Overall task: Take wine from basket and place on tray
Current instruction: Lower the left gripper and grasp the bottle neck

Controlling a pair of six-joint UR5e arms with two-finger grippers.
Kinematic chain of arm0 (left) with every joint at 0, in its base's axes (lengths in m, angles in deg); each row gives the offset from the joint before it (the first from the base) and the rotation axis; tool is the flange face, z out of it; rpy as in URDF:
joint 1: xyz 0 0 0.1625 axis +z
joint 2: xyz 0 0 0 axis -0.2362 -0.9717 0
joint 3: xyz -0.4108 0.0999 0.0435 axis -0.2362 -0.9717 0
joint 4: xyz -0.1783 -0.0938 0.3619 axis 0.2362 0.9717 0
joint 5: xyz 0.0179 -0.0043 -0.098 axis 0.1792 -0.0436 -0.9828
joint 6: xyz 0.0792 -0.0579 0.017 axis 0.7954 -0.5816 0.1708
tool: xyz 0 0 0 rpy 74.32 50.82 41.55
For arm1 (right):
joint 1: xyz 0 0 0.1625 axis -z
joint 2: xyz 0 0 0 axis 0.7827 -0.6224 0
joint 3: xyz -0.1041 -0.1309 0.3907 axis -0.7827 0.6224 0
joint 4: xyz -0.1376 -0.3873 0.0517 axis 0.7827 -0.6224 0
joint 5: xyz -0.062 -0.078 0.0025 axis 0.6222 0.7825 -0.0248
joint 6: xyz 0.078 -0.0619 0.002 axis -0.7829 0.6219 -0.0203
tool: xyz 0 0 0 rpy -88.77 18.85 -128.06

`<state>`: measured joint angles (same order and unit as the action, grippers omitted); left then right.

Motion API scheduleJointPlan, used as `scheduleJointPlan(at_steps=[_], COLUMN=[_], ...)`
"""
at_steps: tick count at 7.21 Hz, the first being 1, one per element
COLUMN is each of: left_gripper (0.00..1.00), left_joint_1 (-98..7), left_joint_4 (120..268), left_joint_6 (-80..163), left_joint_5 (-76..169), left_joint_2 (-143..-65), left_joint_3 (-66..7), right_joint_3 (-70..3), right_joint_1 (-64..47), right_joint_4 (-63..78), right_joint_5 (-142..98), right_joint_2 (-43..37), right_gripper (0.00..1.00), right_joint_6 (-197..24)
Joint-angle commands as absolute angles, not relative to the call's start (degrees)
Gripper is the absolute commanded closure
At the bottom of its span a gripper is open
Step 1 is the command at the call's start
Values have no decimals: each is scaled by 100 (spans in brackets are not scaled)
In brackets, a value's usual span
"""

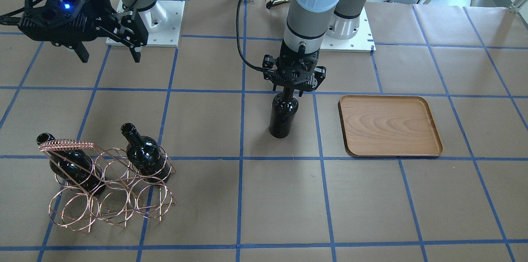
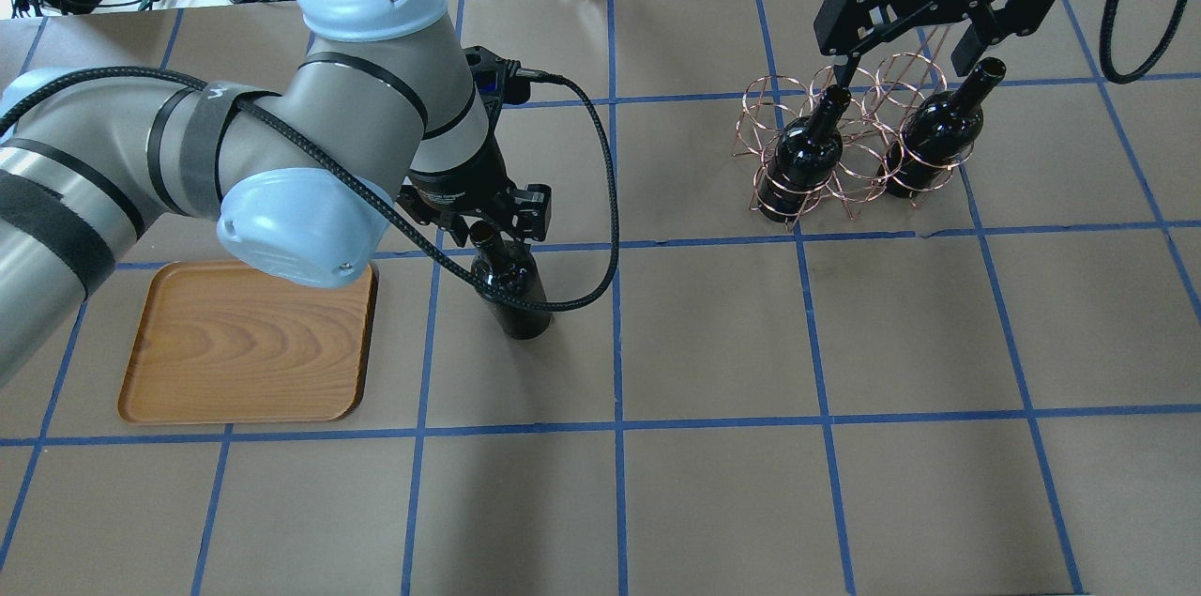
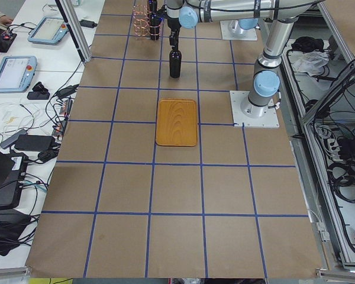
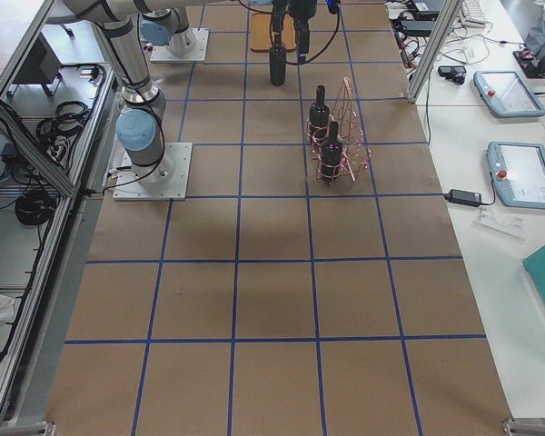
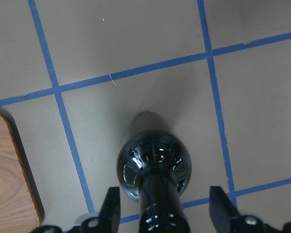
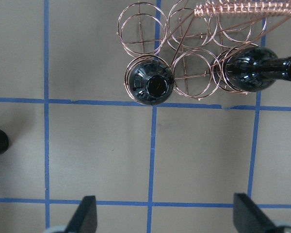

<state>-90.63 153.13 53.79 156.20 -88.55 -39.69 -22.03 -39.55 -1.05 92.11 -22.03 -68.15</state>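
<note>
1. The bottle (image 1: 284, 115) is out of the basket (image 1: 68, 145) and stands upright on the table (image 1: 280, 196) just beside the tray (image 1: 392, 126), on its basket side.
2. The left gripper (image 1: 293, 90) straddles the neck. Its fingers (image 5: 111, 206) are apart, with table showing between each and the glass.
3. I judge this the pick-up for the last leg: close on the neck, lift straight, carry sideways over the rim and set down well inside the tray.
4. The right gripper (image 1: 110, 53) hangs spread and empty over the basket, well apart from the tray.
5. The left wrist and front views show the gaps at the neck; the overhead view hides them behind the gripper body.
6. The right wrist, front and overhead views show the basket's middle hoop vacant between the second bottle (image 1: 142, 154) and the third bottle (image 1: 70, 163).
</note>
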Motion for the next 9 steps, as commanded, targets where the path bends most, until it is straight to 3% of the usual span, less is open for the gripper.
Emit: scheduleJointPlan(at_steps=[1, 2, 4, 6, 7, 9], left_gripper=[37, 44, 48, 92, 100, 100], left_joint_1=[-9057, -9057, -9057, -9057, -9057, -9031], left_joint_4=[15320, 15321, 15321, 15321, 15303, 15312], left_joint_6=[5391, 5434, 5557, 5567, 5549, 5558], left_joint_5=[15634, 15643, 15880, 15837, 15784, 15853], left_joint_2=[-8887, -8887, -8896, -8913, -8922, -8887], left_joint_3=[-3969, -3969, -3969, -3961, -3952, -3838], right_joint_3=[-2247, -2256, -2256, -2256, -2256, -2256], right_joint_1=[-3954, -3937, -3928, -3928, -3928, -3928], right_joint_4=[-122, -140, -184, -297, -290, -289], right_joint_5=[9204, 9204, 9204, 9195, 9204, 9196], right_joint_2=[-2228, -2229, -2229, -2229, -2237, -2229], right_gripper=[0, 0, 0, 0, 0, 0], right_joint_6=[-6814, -6797, -6708, -6735, -6744, -7005])
